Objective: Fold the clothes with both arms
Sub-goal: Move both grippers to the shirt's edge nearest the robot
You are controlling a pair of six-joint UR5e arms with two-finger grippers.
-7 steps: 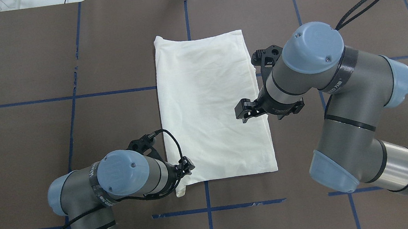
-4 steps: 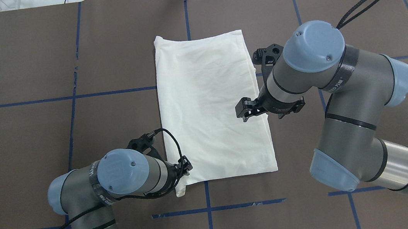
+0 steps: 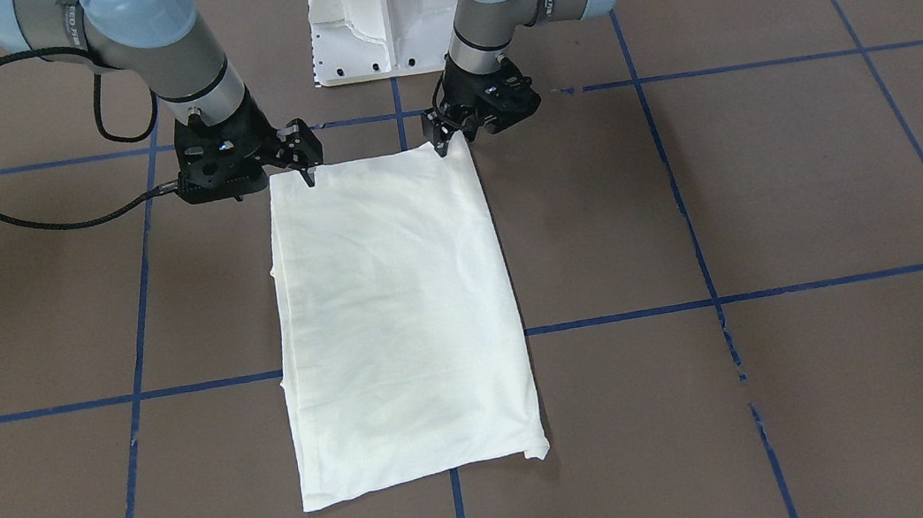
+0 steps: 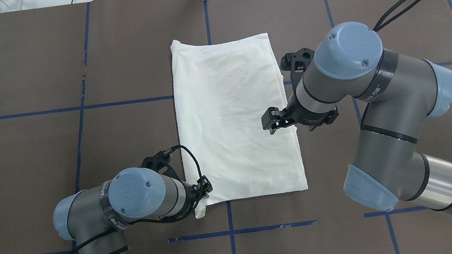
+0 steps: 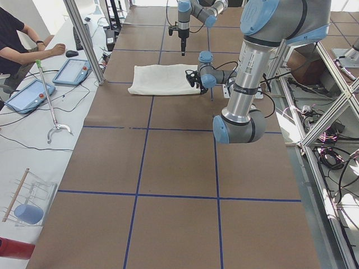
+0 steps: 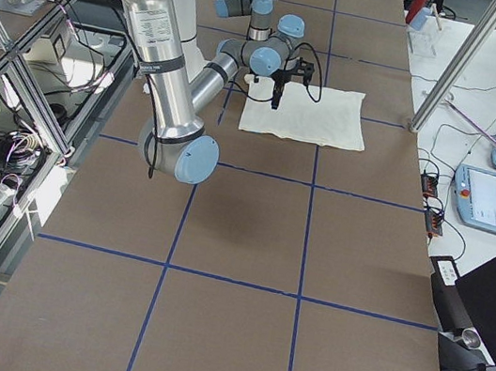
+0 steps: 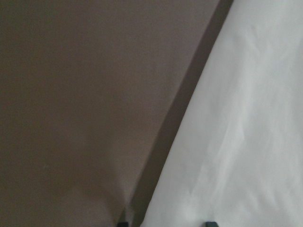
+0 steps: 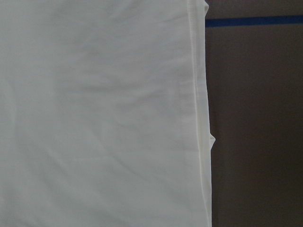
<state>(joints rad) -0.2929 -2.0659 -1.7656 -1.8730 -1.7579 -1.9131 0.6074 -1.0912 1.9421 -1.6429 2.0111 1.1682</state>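
Cloth sits in the middle of the brown paper-covered table [image 4: 38, 145]: a cream-white T-shirt [image 4: 233, 117], folded into a long plain rectangle with no print showing. Its long sides run from the robot's edge of the table toward the far edge. From where I stand the sleeves and sides look tucked in, so I judge the lengthwise folds done and the crosswise one left.

The black two-finger left gripper [image 4: 204, 188] is down low at the shirt's corner nearest the robot, on the robot's left. Its wrist camera shows the two fingertips [image 7: 210, 223] apart, one over cloth and the other by the shadowed hem. The jaws straddle the edge without pinching anything. That placement makes sense to me, since a corner is where a fold gets lifted from.

The black two-finger right gripper [image 4: 269, 123] hangs higher, over the shirt's opposite long side and toward the robot's end. The side views show clear air beneath it. Its jaws seem parted and hold nothing, though its own camera shows only cloth and hem, no fingertips. I'd guess it is lining up on the matching near corner so both arms can raise that short edge together and carry it to the far one.

The risk I see is a pinch that catches only the top layer, which would peel the stack open.
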